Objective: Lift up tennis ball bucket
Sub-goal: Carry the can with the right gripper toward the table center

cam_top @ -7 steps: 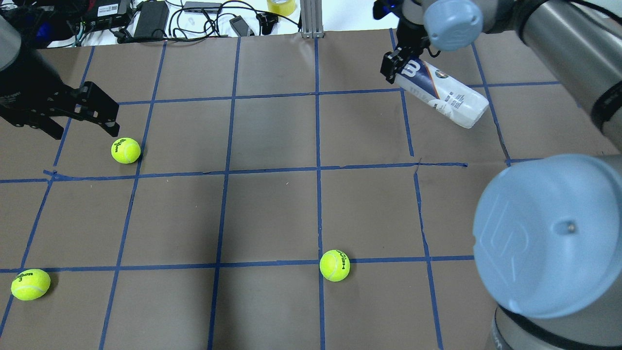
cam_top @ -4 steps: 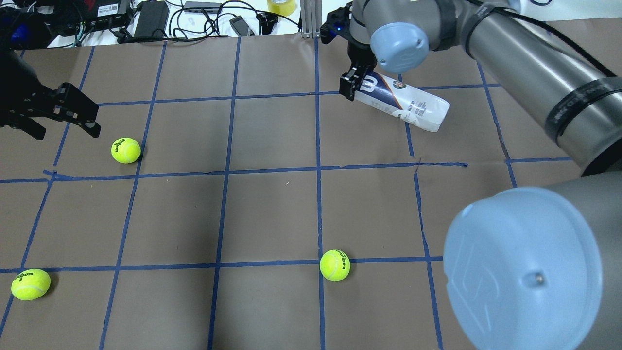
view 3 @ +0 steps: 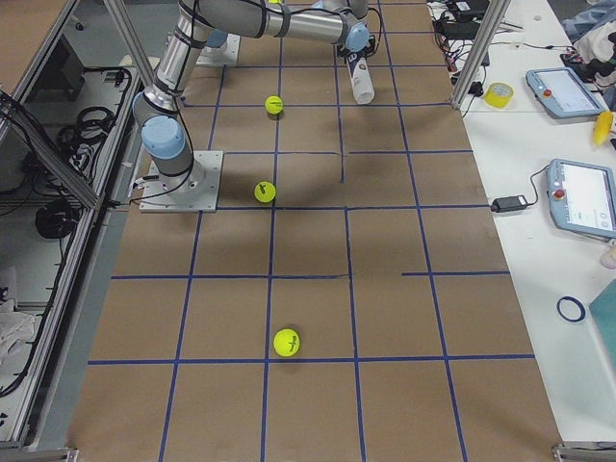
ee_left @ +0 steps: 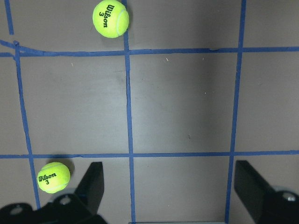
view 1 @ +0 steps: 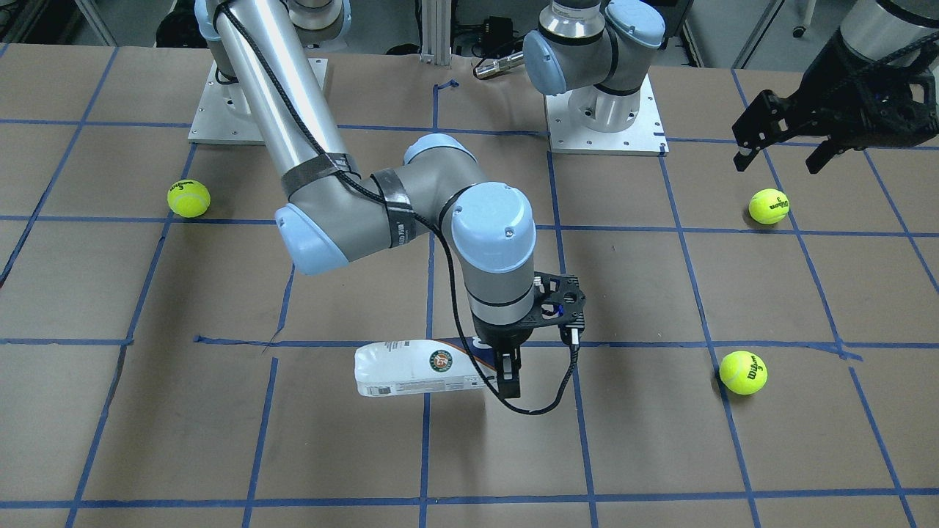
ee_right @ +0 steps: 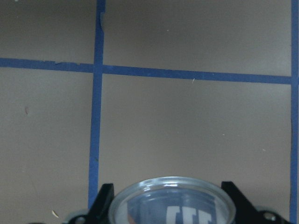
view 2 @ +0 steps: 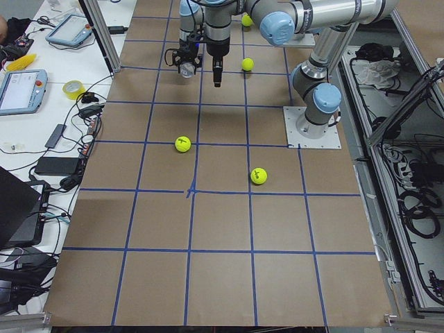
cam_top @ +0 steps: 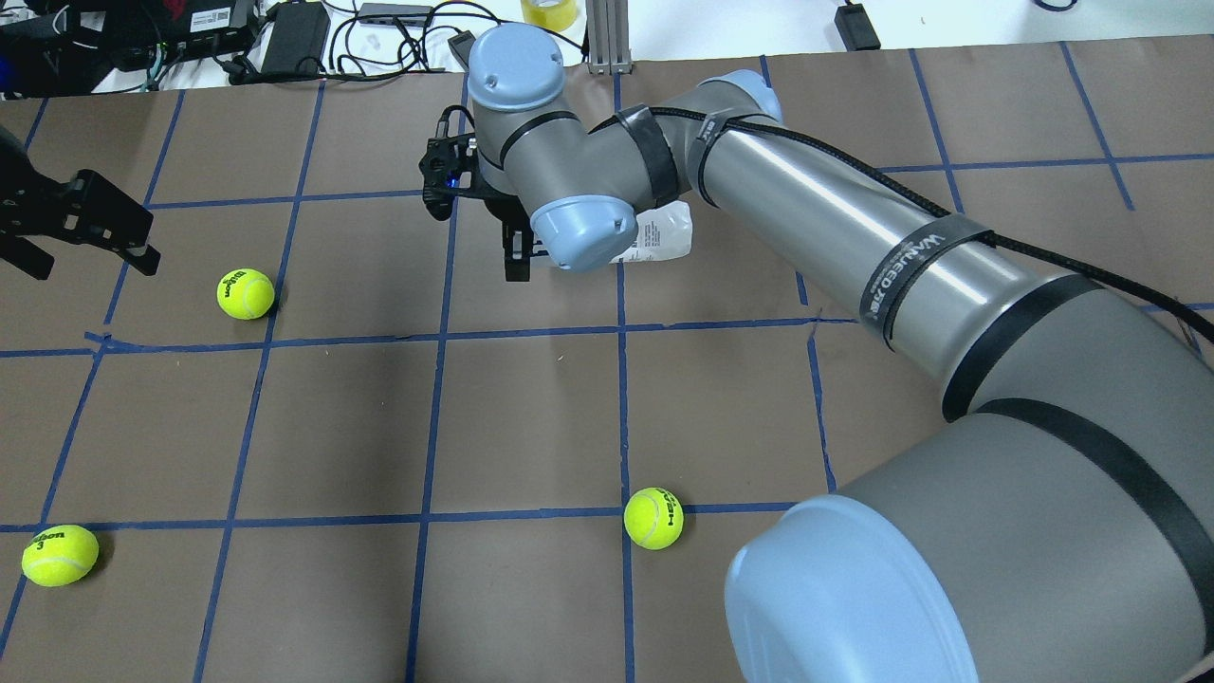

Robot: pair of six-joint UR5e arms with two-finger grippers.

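Note:
The tennis ball bucket is a clear tube with a white-and-blue label and a round logo. It lies level in the air above the far middle of the table. My right gripper is shut on its open end. In the overhead view the wrist hides most of the bucket and the right gripper. The right wrist view shows the bucket's round rim between the jaws. My left gripper is open and empty at the left edge, and it also shows in the front view and the left wrist view.
Four yellow-green tennis balls lie on the brown paper: one near the left gripper, one at the near left, one at the near middle, one at the near right. Cables and electronics lie beyond the far edge.
My right arm has swung left with the bucket, from the far right to the far middle of the table. My left gripper has drawn back toward the left edge.

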